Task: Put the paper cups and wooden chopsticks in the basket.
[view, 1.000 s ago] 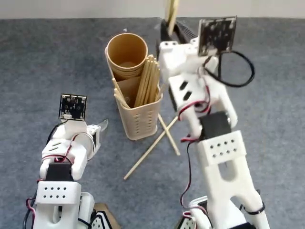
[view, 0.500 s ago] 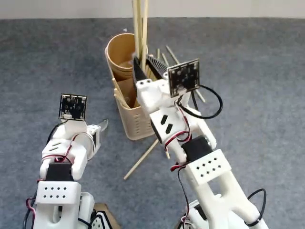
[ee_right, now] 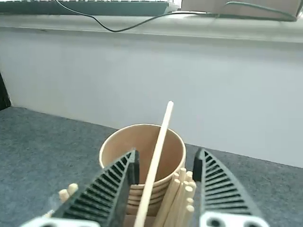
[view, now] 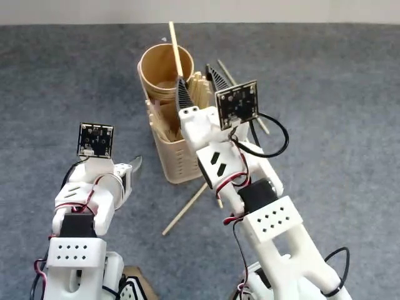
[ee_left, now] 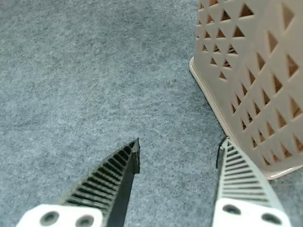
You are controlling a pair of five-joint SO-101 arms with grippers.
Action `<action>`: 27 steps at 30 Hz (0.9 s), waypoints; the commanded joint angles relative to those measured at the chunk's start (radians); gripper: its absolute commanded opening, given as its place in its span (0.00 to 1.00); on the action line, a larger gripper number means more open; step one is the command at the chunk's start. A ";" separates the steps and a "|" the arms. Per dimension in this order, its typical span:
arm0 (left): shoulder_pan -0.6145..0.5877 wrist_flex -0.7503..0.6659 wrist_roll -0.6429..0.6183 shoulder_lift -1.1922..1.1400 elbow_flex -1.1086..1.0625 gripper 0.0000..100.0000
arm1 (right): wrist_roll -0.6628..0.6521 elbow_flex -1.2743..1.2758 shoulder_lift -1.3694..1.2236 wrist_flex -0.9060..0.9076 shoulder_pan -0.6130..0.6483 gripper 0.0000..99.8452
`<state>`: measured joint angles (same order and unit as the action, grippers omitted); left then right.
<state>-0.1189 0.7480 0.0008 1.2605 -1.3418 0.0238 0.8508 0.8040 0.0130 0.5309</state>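
Observation:
The beige perforated basket [view: 181, 156] stands mid-table, holding stacked brown paper cups [view: 164, 65] and a bundle of wooden chopsticks [view: 199, 84]. One chopstick [view: 175, 50] stands in the basket, leaning across the cups' rim. My right gripper [view: 201, 87] hovers just over the basket, open; in the right wrist view this chopstick [ee_right: 156, 156] rises untouched between the spread fingers of the gripper [ee_right: 166, 156], before the cups [ee_right: 113, 151]. My left gripper [ee_left: 180, 146] is open and holds nothing, low over the carpet beside the basket [ee_left: 246, 71]. It shows left of the basket as gripper [view: 134, 164].
Two loose chopsticks lie crossed on the grey carpet by the basket's near right corner, a long one [view: 186, 211] and a short one [view: 218, 200]. More chopsticks [view: 226, 70] lie behind the right arm. The light wall [ee_right: 142, 71] stands behind the table's far edge.
My right arm swung left from beside the basket to over it, carrying chopsticks upright, then lowered and opened. The chopsticks dropped into the basket. The left arm stayed still.

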 commanded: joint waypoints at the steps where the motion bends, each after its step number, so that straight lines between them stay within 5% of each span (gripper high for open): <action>1: 0.010 -0.020 -0.006 0.010 0.005 0.26 | -0.029 -0.002 0.041 -0.008 0.002 0.19; 9: 0.008 -0.020 -0.006 0.013 0.007 0.26 | -0.094 -0.004 0.042 0.335 -0.022 0.17; 23: 0.008 -0.020 -0.006 0.015 0.007 0.26 | -0.152 -0.007 0.044 0.460 -0.268 0.17; 27: 0.008 -0.020 -0.006 0.015 0.007 0.26 | -0.157 -0.035 0.097 0.478 -0.177 0.17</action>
<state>-0.1189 0.7480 0.0008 1.2605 -1.3418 -0.1235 0.8523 0.8562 0.4749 0.2746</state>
